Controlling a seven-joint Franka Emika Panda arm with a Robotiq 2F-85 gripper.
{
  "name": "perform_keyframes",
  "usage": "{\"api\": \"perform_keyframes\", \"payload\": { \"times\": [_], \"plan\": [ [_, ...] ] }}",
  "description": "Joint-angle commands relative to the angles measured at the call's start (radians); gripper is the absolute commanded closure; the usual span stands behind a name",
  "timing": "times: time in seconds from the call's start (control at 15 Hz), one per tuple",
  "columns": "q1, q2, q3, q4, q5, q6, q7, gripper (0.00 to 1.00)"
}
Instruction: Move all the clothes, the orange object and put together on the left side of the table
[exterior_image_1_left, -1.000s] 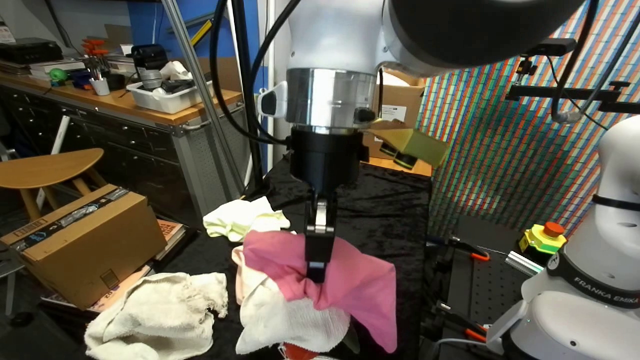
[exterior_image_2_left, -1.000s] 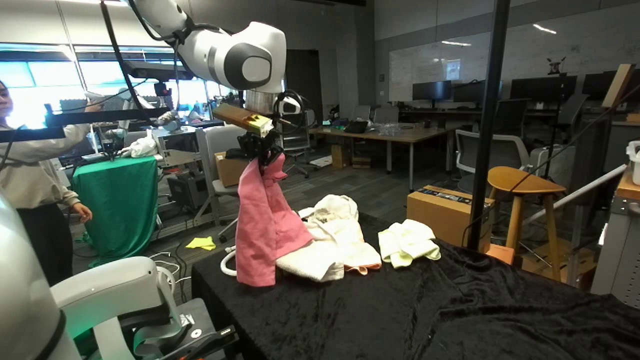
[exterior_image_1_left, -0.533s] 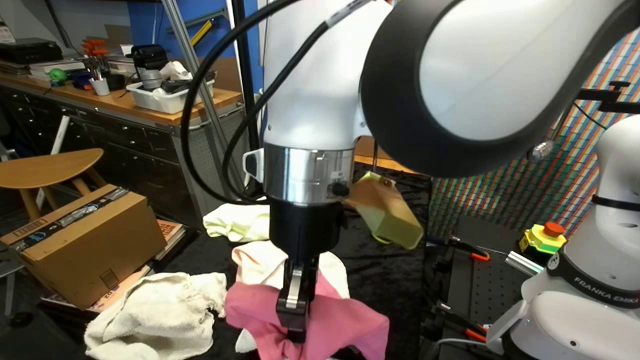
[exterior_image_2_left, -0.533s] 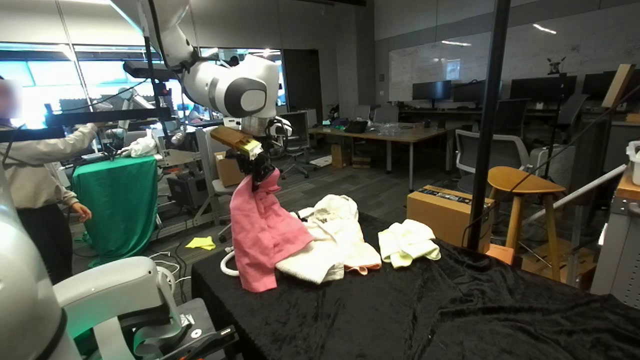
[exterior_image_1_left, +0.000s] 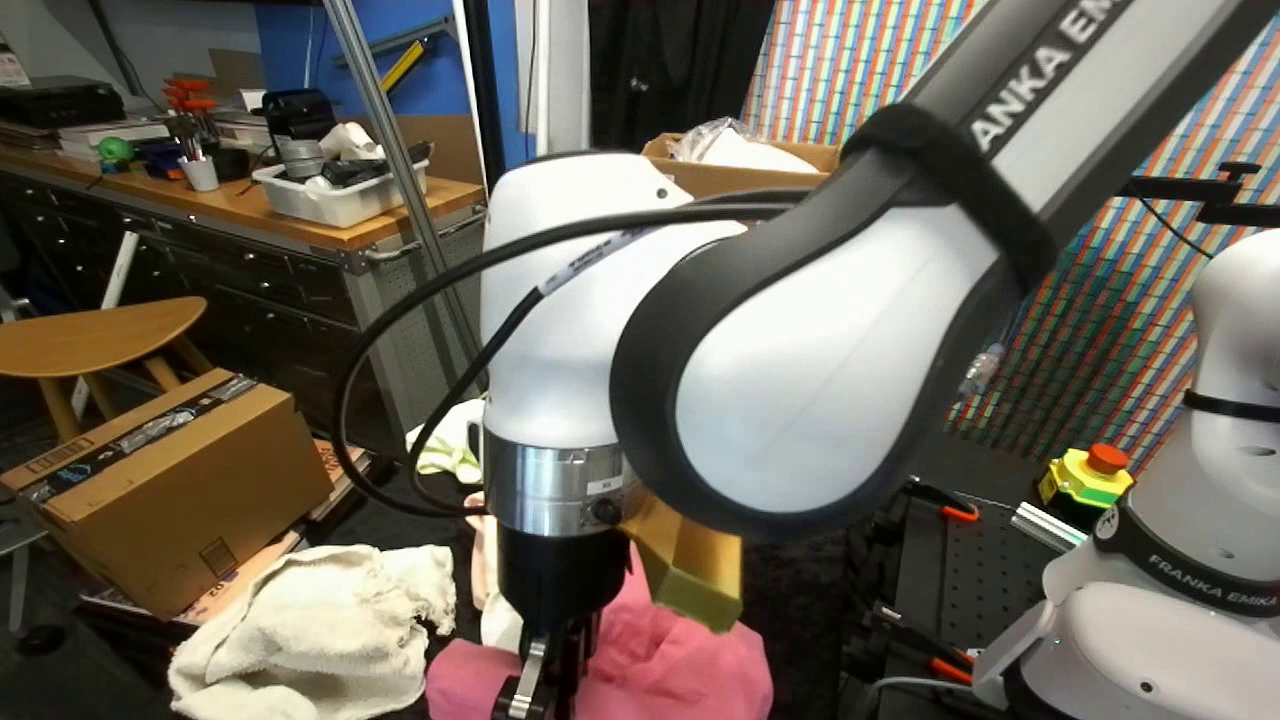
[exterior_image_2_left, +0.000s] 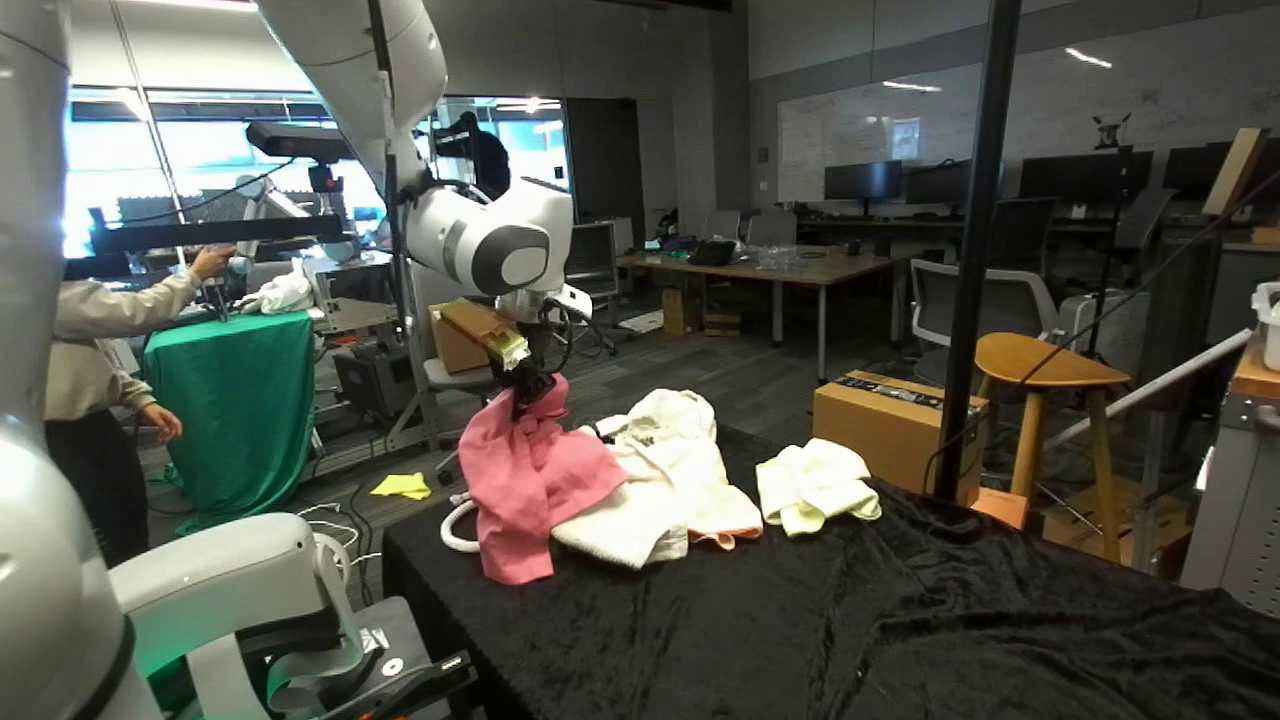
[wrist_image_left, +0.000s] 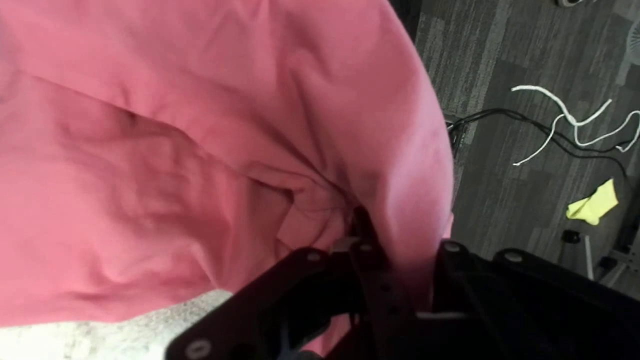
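My gripper (exterior_image_2_left: 525, 398) is shut on the pink cloth (exterior_image_2_left: 525, 500), with its top bunched around the fingers and its lower part draped over the table edge area. In the wrist view the pink cloth (wrist_image_left: 165, 210) passes between the fingers (wrist_image_left: 400, 240); the fingertips are buried in it. Beside and partly under it lie a white cloth (exterior_image_2_left: 625, 525) and a cream cloth with a pinkish edge (exterior_image_2_left: 722, 505). A rough white cloth (exterior_image_1_left: 320, 630) lies behind them. A pale yellow-green cloth (exterior_image_2_left: 815, 485) lies apart. The orange object is hidden.
A black cover lies over the table (exterior_image_2_left: 800, 620). A white curved tube (exterior_image_2_left: 456, 530) sticks out at the table's edge near the pink cloth. A cardboard box (exterior_image_1_left: 180, 490) stands beside the table. A black pole (exterior_image_2_left: 975, 250) rises near it. A yellow cloth (exterior_image_2_left: 402, 487) lies on the floor.
The gripper has come down with the pink cloth and moved toward the near side in an exterior view. The pink cloth is lower and more crumpled. The other cloths have not visibly moved.
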Motion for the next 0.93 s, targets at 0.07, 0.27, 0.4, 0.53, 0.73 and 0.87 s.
{"api": "perform_keyframes", "payload": {
  "times": [0.07, 0.27, 0.4, 0.53, 0.73, 0.87],
  "plan": [
    [0.023, 0.109, -0.017, 0.057, -0.061, 0.062, 0.07, 0.88],
    [0.045, 0.159, -0.036, 0.06, -0.113, 0.103, 0.111, 0.88],
    [0.058, 0.187, -0.048, 0.076, -0.135, 0.093, 0.148, 0.88],
    [0.087, 0.215, -0.071, 0.092, -0.172, 0.104, 0.192, 0.88],
    [0.148, 0.26, -0.099, 0.126, -0.226, 0.122, 0.263, 0.89],
    [0.19, 0.272, -0.108, 0.143, -0.248, 0.126, 0.309, 0.89]
  ]
}}
